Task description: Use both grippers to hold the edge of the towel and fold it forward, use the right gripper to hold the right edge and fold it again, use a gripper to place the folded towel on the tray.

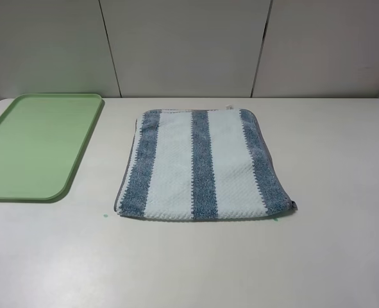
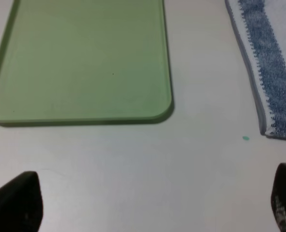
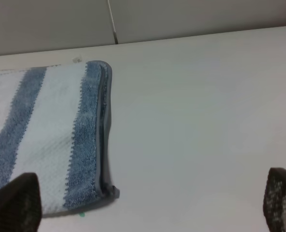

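Observation:
The striped blue and white towel lies flat in the middle of the table, and its right edge shows two layers. To its left the pale-green tray sits with nothing on it. No arm appears in the high view. The left wrist view shows my left gripper open above bare table, with the tray ahead and the towel's left hem to one side. My right gripper is open too, hovering near the towel's near right corner. Neither gripper holds anything.
The white table runs out on all sides, backed by grey wall panels. A small green speck marks the surface between the tray and the towel's near left corner.

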### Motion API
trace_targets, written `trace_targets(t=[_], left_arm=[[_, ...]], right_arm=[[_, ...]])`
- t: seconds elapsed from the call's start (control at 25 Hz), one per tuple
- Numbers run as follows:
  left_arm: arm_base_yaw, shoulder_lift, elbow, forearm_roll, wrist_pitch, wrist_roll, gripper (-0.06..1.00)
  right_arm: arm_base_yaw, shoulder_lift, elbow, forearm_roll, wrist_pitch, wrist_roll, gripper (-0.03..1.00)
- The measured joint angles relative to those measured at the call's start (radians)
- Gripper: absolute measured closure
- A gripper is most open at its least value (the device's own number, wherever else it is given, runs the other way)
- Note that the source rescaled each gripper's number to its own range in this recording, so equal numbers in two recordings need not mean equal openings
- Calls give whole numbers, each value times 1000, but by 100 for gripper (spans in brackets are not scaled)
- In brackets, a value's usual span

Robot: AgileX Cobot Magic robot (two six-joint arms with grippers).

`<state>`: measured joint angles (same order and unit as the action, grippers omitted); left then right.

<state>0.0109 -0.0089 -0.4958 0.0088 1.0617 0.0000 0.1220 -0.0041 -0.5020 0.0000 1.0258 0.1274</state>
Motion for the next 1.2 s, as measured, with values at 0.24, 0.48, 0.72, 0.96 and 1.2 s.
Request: trace_targets(t=[0.24, 0.48, 0.72, 0.96, 1.2], left_arm=[[0, 0, 0, 0, 0, 0, 1], [0, 0, 0, 0, 0, 0, 1], [0, 0, 0, 0, 0, 0, 1], [0, 0, 0, 0, 0, 0, 1], [0, 0, 0, -1, 0, 0, 1]], right_arm=[[0, 0, 0, 0, 0, 0, -3], [0, 0, 0, 0, 0, 0, -3], [0, 0, 0, 0, 0, 0, -3], [0, 0, 0, 0, 0, 0, -3], [7, 0, 0, 19, 0, 0, -3]])
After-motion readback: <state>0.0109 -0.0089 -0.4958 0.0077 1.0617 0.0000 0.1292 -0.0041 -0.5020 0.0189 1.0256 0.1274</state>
